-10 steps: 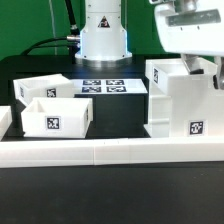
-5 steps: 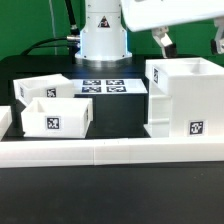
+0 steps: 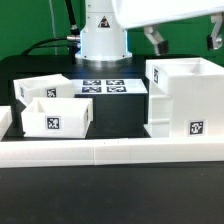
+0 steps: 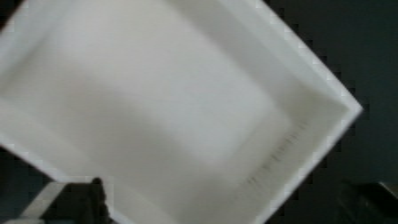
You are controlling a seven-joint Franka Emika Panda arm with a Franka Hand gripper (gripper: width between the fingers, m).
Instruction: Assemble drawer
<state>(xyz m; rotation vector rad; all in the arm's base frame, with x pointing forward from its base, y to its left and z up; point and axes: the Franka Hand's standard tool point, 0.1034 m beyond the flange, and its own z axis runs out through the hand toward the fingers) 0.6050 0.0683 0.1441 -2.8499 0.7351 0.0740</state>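
The large white boxy casing [image 3: 185, 100] stands at the exterior view's right, open side up, with a tag on its front. Two smaller open-top trays [image 3: 45, 90] [image 3: 56, 116] sit one behind the other at the exterior view's left. My gripper [image 3: 186, 40] hangs above the casing, apart from it, with its fingers [image 3: 157, 40] spread wide and nothing between them. In the wrist view the casing [image 4: 169, 100] fills the picture, blurred.
A long low white border bar [image 3: 110, 151] runs along the front, with a short piece at the exterior view's left edge. The marker board [image 3: 108, 87] lies behind the trays, before the arm's white base [image 3: 103, 35].
My gripper was down at the casing's top wall a second ago. It has let go and risen at a slant, open, and the casing has stayed in place.
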